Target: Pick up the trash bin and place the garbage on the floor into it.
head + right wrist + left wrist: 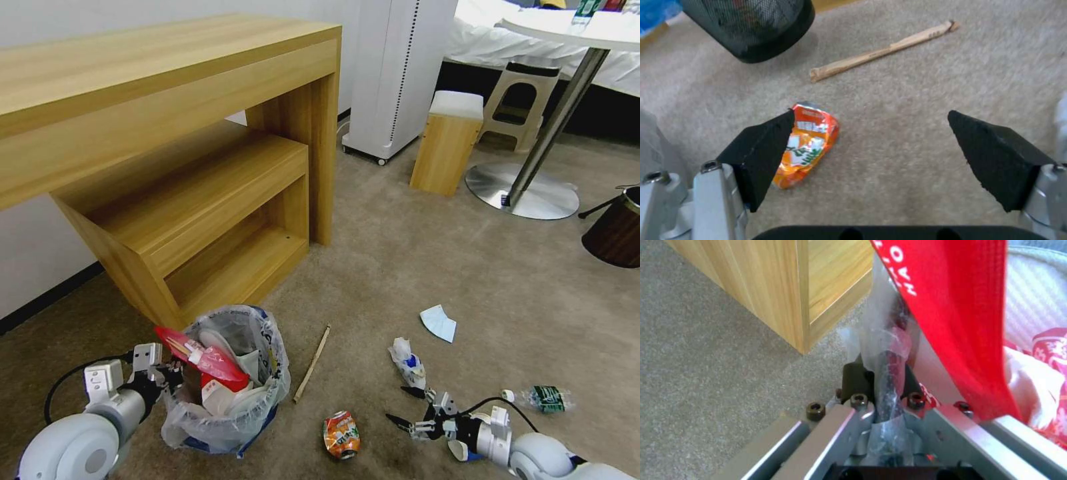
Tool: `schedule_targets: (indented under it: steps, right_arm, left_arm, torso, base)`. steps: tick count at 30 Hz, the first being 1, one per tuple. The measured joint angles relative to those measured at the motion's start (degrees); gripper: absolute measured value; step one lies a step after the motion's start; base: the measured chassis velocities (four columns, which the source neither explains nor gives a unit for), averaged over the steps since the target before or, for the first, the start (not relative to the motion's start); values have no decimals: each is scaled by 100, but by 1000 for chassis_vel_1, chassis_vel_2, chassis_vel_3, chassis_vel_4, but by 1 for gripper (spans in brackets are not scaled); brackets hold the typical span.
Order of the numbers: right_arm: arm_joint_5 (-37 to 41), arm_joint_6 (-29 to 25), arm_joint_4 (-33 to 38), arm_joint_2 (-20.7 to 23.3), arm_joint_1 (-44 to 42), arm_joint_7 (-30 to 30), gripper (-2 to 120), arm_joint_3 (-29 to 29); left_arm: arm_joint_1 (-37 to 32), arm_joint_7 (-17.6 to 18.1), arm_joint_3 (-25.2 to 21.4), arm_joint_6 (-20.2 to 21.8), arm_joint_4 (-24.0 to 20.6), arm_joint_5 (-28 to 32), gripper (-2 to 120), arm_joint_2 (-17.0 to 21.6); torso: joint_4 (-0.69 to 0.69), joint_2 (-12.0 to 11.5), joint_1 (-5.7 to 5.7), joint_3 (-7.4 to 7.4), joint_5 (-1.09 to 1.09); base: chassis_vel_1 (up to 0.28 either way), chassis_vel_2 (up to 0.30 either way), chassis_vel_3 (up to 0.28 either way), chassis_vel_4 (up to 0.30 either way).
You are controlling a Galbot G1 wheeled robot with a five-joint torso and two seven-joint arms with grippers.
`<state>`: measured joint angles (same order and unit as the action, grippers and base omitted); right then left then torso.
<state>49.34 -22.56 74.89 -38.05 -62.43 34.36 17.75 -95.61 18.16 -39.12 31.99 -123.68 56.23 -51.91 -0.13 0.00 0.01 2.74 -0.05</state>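
The trash bin (230, 393), lined with a crinkled clear bag, stands on the carpet in front of the wooden desk, holding red wrappers and white litter. My left gripper (163, 379) is shut on its rim; the left wrist view shows the rim and bag (884, 373) pinched between the jaws, beside a red wrapper (951, 320). My right gripper (397, 403) hovers open low over the floor, just right of a crushed orange can (341, 435). Seen from the right wrist, the can (808, 146) lies by one fingertip (766, 150), with the wooden stick (882, 51) and the bin's dark mesh base (751, 30) beyond.
On the carpet lie the wooden stick (312, 363), a crumpled cup (408, 363), pale blue paper (439, 323) and a clear bottle (543, 398). The wooden desk (167, 133) stands close behind the bin. A brown bin (617, 230), stools and a table pedestal (523, 190) sit farther right.
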Motion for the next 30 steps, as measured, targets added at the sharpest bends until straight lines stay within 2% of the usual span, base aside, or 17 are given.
schedule_targets:
  steps: [7, 12, 18, 24, 30]
  right_arm:
    - [457, 82, -314, -222, 104, 201, 88, 242]
    - [698, 150, -485, -368, 201, 241, 93, 495]
    - [772, 164, -619, -503, 287, 243, 93, 688]
    - [923, 182, -946, -852, 413, 240, 92, 1024]
    - [963, 178, -1037, -953, 415, 251, 92, 1109]
  left_arm:
    - [-56, 0, -21, 1, -9, -26, 0, -47]
    - [-55, -2, -27, -8, -5, -33, 0, -87]
    - [-53, -2, -26, -8, -8, -34, 0, -107]
    - [-67, 0, -26, -9, -54, -14, 0, -163]
    - [-74, 7, -31, -14, -62, -3, 0, -163]
  torso:
    - [0, 0, 0, 0, 0]
    - [0, 0, 0, 0, 0]
    - [0, 0, 0, 0, 1]
    - [0, 0, 0, 0, 0]
    - [0, 0, 0, 0, 0]
  base:
    - [0, 0, 0, 0]
    - [0, 0, 0, 0]
    - [0, 0, 0, 0]
    - [0, 0, 0, 0]
    - [0, 0, 0, 0]
